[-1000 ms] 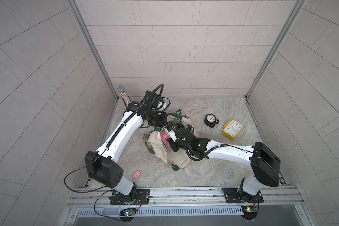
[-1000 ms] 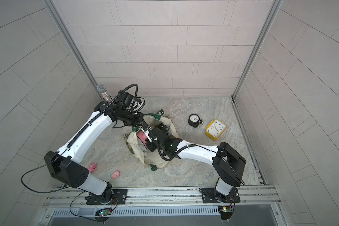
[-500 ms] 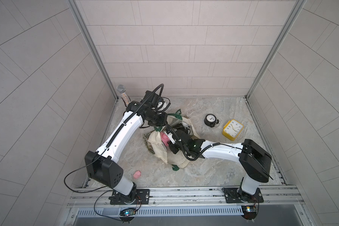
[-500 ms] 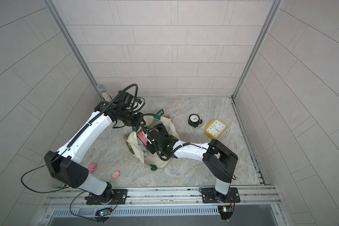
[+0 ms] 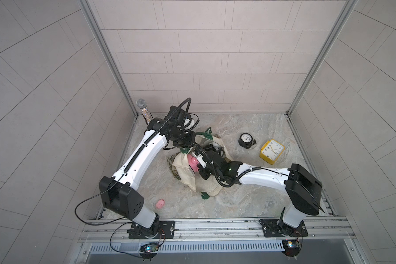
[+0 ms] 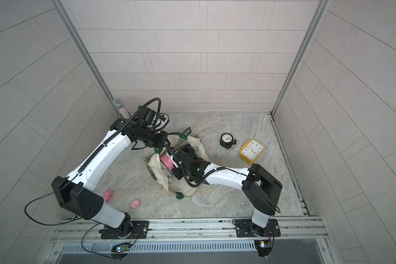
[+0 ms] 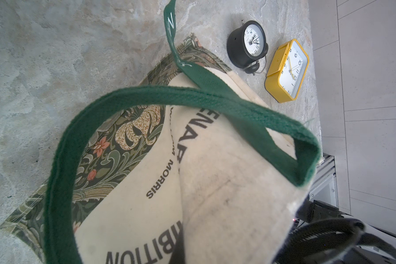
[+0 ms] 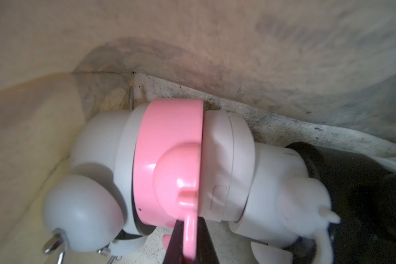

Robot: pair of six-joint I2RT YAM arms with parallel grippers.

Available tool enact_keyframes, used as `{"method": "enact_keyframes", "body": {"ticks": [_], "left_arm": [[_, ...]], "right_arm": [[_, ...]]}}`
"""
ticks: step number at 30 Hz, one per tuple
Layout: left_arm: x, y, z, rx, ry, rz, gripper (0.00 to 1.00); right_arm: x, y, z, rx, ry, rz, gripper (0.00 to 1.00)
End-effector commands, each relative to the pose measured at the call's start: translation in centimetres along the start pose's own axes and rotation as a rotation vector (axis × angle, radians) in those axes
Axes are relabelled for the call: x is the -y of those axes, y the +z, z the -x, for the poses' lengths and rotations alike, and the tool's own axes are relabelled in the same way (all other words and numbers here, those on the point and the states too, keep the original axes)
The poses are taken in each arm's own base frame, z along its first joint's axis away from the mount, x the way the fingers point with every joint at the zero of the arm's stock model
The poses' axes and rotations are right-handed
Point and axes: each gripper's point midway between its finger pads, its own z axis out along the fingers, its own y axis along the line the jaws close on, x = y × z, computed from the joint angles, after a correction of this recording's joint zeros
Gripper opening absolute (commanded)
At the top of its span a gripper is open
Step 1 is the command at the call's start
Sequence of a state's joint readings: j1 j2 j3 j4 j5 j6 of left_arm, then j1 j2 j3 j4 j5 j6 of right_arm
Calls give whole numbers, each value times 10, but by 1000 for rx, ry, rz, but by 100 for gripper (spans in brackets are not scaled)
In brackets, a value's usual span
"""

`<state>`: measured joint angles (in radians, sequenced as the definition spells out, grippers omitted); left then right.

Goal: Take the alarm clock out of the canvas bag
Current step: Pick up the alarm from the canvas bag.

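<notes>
Pinching the clock by its pink tab with right end effector inside the bag, clamping canvas rim with left end effector to hold the mouth open; next, probably pulling straight out, slowly, clear of canvas.

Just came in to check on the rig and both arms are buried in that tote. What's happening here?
The left pincer is shut on the canvas edge of the bag, seemingly holding the mouth open. The right pincer is inside the bag, shut on a tab of the pink clock, which is not yet out. A black clock and a yellow clock sit on the table, apart from the bag.
</notes>
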<state>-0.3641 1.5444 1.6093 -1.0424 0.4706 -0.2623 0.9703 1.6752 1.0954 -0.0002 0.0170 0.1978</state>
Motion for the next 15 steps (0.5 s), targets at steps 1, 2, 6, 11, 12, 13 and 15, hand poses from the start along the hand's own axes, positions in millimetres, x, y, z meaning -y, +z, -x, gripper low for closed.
{"method": "enact_keyframes", "body": {"ticks": [1,2,6,11,12,13,15], "left_arm": [[14,-17,21,106,34,-46,0],[14,-17,21,107,35,-44,0],[12,-18,22,109,33,-37,0],[12,-18,22,106,31,-34,0],[12,-18,22,107,31,-33,0],[11,-19,22,108,30,-32,0],[11,-18,22,104,28,-32,0]], "right_arm": [[1,-31,26,75,-28,4,0],[2,-34,26,73,-32,3,0],[4,-51,27,72,-52,3,0],[7,-75,28,77,-92,0,0],[8,-81,29,81,-99,-3,0],[9,-86,30,86,-105,-2,0],[11,-97,32,98,-115,-5,0]]}}
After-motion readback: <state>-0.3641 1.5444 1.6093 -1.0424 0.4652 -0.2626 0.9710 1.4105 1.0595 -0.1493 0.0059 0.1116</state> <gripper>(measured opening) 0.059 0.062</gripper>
